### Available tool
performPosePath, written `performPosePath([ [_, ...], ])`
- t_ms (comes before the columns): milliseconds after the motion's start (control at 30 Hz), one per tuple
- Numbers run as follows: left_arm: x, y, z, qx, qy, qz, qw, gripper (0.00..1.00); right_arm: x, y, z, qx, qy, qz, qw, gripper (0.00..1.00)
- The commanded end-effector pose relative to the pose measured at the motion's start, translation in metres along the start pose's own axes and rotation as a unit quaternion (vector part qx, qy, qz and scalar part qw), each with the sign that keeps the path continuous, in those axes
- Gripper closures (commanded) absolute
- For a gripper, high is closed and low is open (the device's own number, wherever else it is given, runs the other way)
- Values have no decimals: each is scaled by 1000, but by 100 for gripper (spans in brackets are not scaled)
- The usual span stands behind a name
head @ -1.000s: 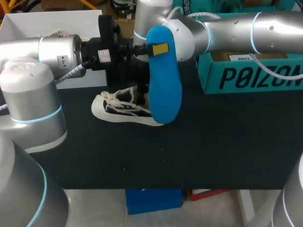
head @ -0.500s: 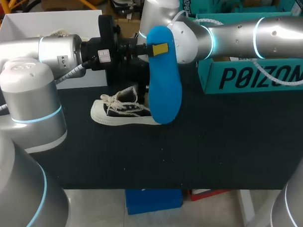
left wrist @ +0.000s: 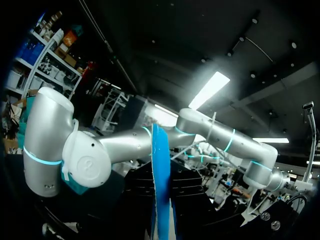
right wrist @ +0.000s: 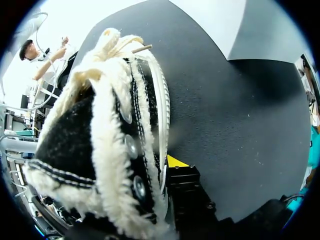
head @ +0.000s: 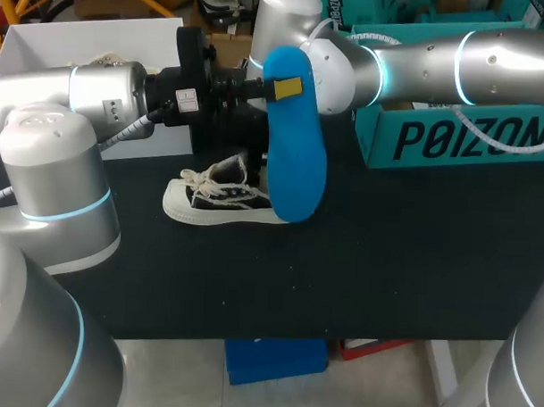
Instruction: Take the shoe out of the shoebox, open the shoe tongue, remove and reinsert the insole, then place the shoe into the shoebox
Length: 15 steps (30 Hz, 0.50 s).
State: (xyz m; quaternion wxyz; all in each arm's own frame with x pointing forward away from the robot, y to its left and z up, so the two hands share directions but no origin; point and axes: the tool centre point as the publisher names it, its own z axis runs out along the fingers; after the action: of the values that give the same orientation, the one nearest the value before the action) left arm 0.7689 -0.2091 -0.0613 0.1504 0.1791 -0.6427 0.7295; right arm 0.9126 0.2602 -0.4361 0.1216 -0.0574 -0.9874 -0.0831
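Black table | shoe nudged upright, now steady | left gripper clamps blue insole aloft | right gripper at shoe, grip unclear | reinsertion looks next.

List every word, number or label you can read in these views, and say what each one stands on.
"POIZON": large dark letters on the teal cardboard box.
Small white sticker on the left arm: too small to read.
Yellow patch on the blue foam insole: no print legible.
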Motion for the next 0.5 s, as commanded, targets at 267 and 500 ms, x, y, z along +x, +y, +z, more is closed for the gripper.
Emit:
performPosePath([
  [267,1,0,1,-1,-3,-1,1000,100,-2,-9,-28,9,-59,44,997,100],
  [500,1,0,1,-1,-3,-1,1000,100,6,-9,-50,29,-96,64,993,100],
])
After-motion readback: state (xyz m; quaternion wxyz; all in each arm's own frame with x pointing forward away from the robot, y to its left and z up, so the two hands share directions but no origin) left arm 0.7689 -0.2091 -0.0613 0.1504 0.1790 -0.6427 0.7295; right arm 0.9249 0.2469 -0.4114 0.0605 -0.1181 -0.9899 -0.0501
